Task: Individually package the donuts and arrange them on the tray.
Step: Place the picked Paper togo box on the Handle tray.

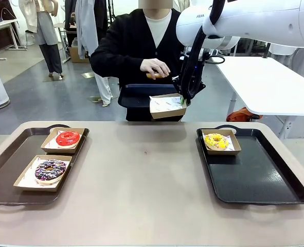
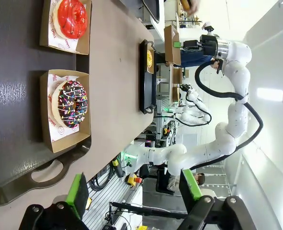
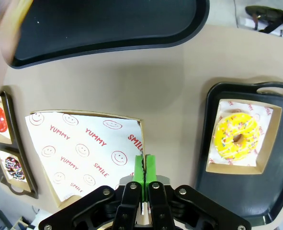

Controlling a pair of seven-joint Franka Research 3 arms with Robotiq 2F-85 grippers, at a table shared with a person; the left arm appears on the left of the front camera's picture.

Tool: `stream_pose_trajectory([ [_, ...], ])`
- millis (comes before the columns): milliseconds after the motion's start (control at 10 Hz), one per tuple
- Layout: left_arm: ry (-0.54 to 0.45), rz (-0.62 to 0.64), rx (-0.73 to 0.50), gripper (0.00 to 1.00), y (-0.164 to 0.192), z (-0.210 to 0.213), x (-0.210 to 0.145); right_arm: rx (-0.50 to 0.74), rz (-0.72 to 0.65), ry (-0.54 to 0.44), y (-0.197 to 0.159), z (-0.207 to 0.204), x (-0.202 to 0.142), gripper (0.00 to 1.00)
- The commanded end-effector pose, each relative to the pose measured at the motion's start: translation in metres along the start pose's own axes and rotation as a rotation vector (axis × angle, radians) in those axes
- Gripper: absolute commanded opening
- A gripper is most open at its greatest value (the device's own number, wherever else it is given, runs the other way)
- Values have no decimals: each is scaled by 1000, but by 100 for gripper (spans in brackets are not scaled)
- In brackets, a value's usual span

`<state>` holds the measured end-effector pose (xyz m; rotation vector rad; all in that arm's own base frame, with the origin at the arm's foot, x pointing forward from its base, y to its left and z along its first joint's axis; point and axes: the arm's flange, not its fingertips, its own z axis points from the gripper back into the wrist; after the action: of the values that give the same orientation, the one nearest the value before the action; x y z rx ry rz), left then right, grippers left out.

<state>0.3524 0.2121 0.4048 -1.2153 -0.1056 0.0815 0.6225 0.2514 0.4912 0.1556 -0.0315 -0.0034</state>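
My right gripper (image 1: 183,99) is shut on the rim of an empty paper-lined cardboard box (image 1: 167,105), held in the air over the table's far part; in the right wrist view its pads (image 3: 139,167) pinch the box (image 3: 84,146) wall. Just behind the box, the person's hand (image 1: 155,67) holds a brownish donut (image 1: 153,75), mostly hidden, over a black tray (image 1: 136,95). The yellow donut (image 1: 216,141) sits boxed on the right tray (image 1: 260,180). Red donut (image 1: 68,138) and dark sprinkled donut (image 1: 50,171) sit boxed on the left tray (image 1: 7,170). My left gripper (image 2: 134,189) is open above that tray's handle end.
The tan table (image 1: 141,175) has bare room between the two trays. Most of the right tray is bare in front of the yellow donut's box. A white table (image 1: 275,82) stands at the back right.
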Motion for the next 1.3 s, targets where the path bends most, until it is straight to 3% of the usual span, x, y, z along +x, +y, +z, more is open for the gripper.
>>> stream_pose_trajectory([
  [0, -6, 1, -4, 100, 0, 1, -1, 1, -3, -4, -2, 1, -2, 0],
  [1200, -6, 1, -4, 100, 0, 1, -1, 1, -3, -4, -2, 1, -2, 0],
])
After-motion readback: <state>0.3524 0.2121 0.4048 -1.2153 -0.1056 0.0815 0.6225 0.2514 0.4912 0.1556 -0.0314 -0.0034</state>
